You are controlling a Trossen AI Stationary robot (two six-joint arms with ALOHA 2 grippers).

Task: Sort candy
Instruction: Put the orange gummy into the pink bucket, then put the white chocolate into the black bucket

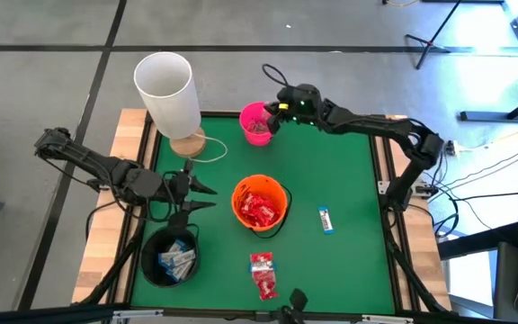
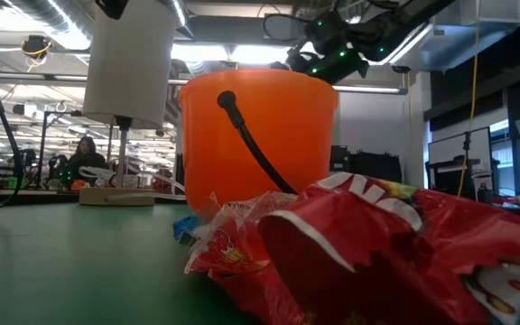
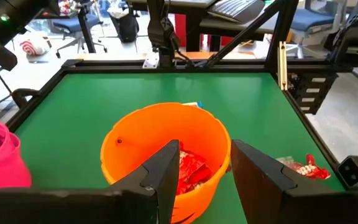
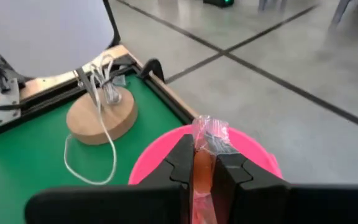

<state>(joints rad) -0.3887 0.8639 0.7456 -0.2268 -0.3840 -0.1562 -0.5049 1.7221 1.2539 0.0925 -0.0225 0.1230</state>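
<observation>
The candy is spread over several spots on the green tabletop (image 1: 349,171). 1 clear-wrapped orange piece (image 4: 207,146) is clamped between the fingers of the right gripper (image 4: 202,171), which hangs directly over the pink bucket (image 1: 255,123) at the far edge of the tabletop. Red crinkly packets (image 1: 259,210) fill the orange bucket (image 1: 260,203) near the middle. 2 more red packets (image 1: 263,274) lie loose on the tabletop just beyond that bucket toward the near edge, and in the low view they fill the foreground in front of the orange bucket. 1 white-and-blue bar (image 1: 325,220) lies alone on the tabletop, to the right of the orange bucket and apart from it. More white-and-blue bars (image 1: 176,261) sit in the black bucket (image 1: 169,258) at the near left corner.

The left gripper (image 1: 193,195) is between the black bucket and the orange bucket, its fingers (image 3: 166,171) apart with nothing between them; its wrist view looks past them into the orange bucket.

A tall white cylinder (image 1: 167,90) on a round wooden base (image 1: 187,142) stands at the far left of the tabletop, with a white cord (image 4: 98,149) looped beside the base, close to the pink bucket.
</observation>
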